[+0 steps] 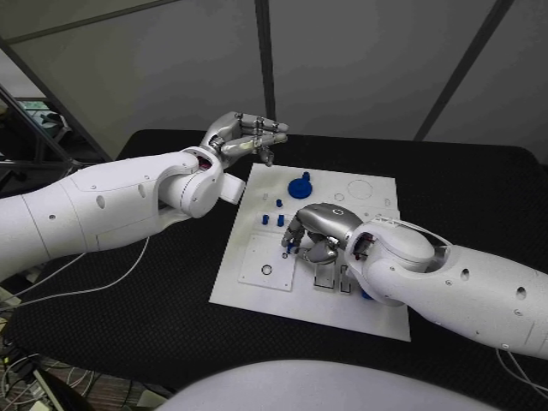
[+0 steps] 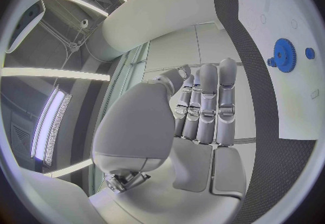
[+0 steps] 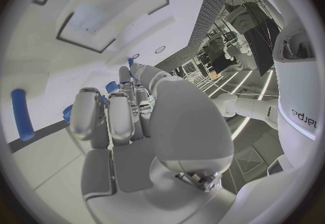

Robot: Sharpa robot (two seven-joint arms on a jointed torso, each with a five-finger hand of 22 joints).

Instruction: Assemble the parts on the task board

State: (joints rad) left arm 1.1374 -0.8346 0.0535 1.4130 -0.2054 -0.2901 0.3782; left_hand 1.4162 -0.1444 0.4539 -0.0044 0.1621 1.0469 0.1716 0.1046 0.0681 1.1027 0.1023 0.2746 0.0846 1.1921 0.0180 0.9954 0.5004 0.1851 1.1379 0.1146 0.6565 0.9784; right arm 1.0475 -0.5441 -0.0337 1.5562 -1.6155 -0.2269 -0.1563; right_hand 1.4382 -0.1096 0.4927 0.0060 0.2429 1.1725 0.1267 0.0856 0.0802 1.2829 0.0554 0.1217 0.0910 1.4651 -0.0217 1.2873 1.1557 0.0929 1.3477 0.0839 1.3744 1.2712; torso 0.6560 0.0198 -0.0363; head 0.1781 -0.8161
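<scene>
The white task board (image 1: 243, 291) lies in the middle of the table. A blue gear (image 1: 301, 184) stands near its far edge, and it shows again as the gear (image 2: 284, 55) in the left wrist view. Small blue pegs (image 1: 271, 220) stand upright left of centre. My right hand (image 1: 318, 227) rests over the board's middle with its fingers curled down beside those pegs. Blue pieces (image 3: 111, 87) peek out by its fingertips, and whether it grips one is hidden. A long blue peg (image 3: 21, 115) stands on the board. My left hand (image 1: 243, 137) hovers above the board's far left corner, fingers straight, holding nothing.
The black table (image 1: 472, 197) surrounds the board with free room on the right and front. Rectangular recesses (image 1: 330, 276) sit in the board next to my right wrist. A cable (image 1: 114, 274) trails over the table's left edge.
</scene>
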